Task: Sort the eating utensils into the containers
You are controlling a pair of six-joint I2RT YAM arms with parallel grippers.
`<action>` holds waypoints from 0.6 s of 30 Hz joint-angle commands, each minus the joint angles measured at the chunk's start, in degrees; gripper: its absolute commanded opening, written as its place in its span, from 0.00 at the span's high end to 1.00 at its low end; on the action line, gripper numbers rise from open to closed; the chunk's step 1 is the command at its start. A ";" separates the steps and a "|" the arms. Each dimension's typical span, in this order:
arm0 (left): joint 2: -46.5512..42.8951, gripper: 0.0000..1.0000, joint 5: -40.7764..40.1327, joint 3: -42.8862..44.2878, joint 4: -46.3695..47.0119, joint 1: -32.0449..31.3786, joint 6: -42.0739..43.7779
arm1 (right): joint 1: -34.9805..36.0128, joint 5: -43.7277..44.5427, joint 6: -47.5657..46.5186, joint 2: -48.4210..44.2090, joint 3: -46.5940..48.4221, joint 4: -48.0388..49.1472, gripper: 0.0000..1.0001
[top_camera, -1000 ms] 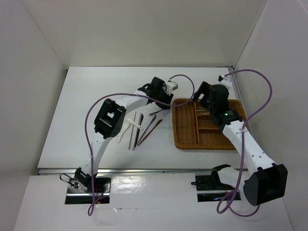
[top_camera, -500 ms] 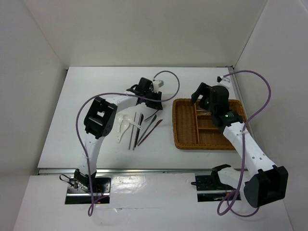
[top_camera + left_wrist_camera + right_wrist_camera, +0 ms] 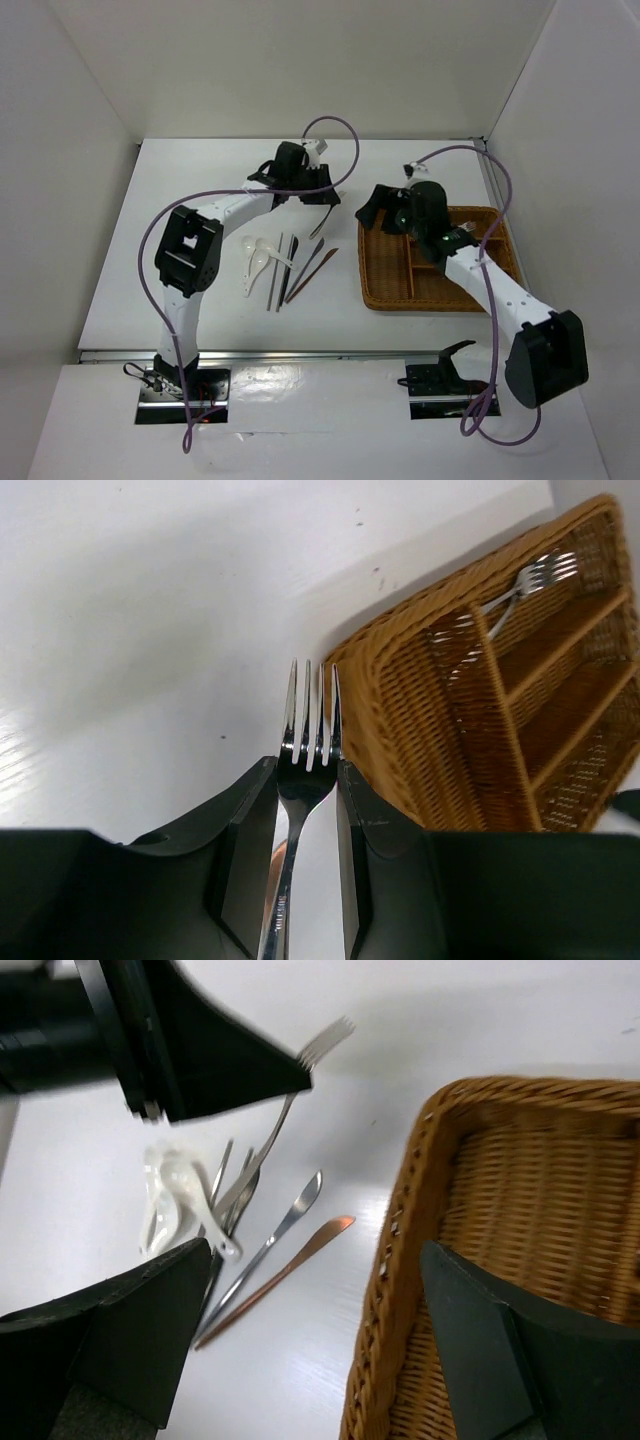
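My left gripper (image 3: 322, 198) (image 3: 307, 765) is shut on the neck of a silver fork (image 3: 307, 720), tines pointing ahead, just left of the wicker tray (image 3: 400, 303) (image 3: 400, 730). The held fork also shows in the right wrist view (image 3: 322, 1040), its handle slanting down toward the pile. My right gripper (image 3: 375, 212) (image 3: 320, 1290) is open and empty above the tray's far left rim (image 3: 405, 1260). Another fork (image 3: 530, 580) lies in a far compartment. On the table lie three white spoons (image 3: 255, 255) (image 3: 175, 1200), dark chopsticks (image 3: 278, 270), a silver piece (image 3: 275, 1245) and a reddish-brown stick (image 3: 312, 272) (image 3: 290, 1270).
White walls close in the table on three sides. The left arm's purple cable (image 3: 335, 140) loops above the far middle. The two grippers hang close together near the tray's far left corner.
My left arm has swung left and farther back, uncovering the spoons. My right gripper has moved left from over the tray's far compartments to its far left corner.
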 commanded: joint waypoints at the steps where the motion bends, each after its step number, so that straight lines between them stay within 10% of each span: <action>1: -4.90 0.94 1.11 -0.28 4.11 0.02 -6.61 | 4.43 -1.02 -3.23 3.33 2.61 5.89 0.07; 18: -11.50 0.93 1.64 -6.52 9.12 -1.64 -16.21 | 7.43 -5.84 -0.95 12.12 5.34 16.08 0.05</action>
